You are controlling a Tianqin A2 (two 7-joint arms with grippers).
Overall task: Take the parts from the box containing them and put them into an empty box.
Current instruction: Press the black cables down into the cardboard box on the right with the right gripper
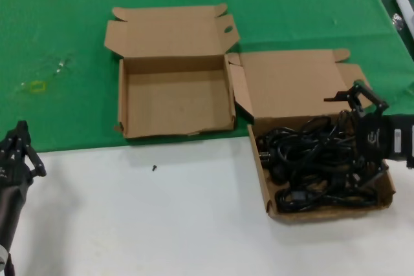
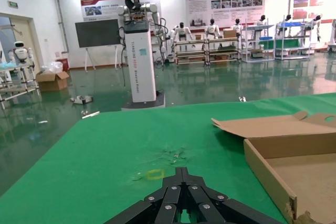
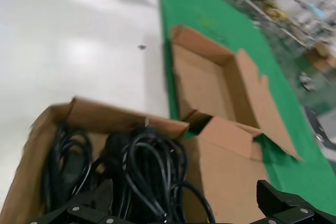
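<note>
The right tool [image 1: 359,135], jaws spread wide, is hovering over the tangled black power cords [image 1: 310,163] filling the box [image 1: 326,210] on the counter [image 1: 162,218]; light, limp and snag-prone, they are likely best pinched across one bundled coil.

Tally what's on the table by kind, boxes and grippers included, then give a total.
Cardboard boxes: 2, the empty box and the box of cords.
Heaps of black power cords: 1; separate bundles cannot be counted.
Grippers: 2, left gripper and right gripper.
Small dark speck on white surface: 1.
Total: 6.
</note>
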